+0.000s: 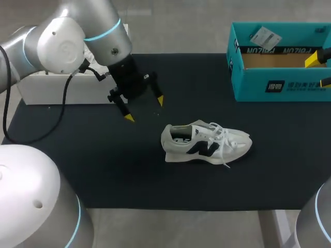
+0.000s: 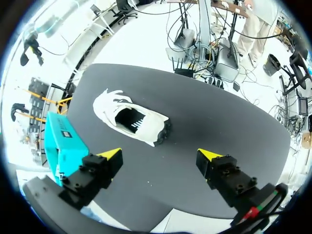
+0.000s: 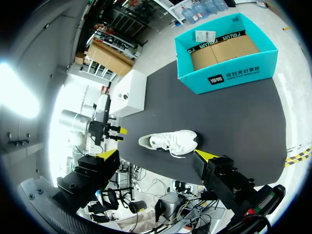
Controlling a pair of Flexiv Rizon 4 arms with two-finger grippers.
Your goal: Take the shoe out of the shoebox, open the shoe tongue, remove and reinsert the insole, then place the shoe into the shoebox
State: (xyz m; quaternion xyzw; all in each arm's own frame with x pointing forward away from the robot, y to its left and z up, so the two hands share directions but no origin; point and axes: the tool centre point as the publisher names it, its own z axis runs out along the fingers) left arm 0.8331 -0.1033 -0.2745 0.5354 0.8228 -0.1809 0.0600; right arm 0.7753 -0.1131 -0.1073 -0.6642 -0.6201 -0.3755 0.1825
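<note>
While the shoe [image 1: 207, 143] lies central on the black mat [image 1: 103, 170], shoebox [image 1: 279, 85] at two o'clock, the left gripper [image 1: 144, 108] at ten o'clock and the right gripper [image 3: 157, 155] both gape empty.

The shoebox [image 1: 248, 85], at the worktop's [image 1: 103, 170] far right corner, has a black square logo with white characters on its front wall; white letters, upside down, run along a dark strip inside; its white label [image 1: 265, 36] is too small to read; the shoe's [image 1: 207, 144] side bears a dark emblem.
</note>
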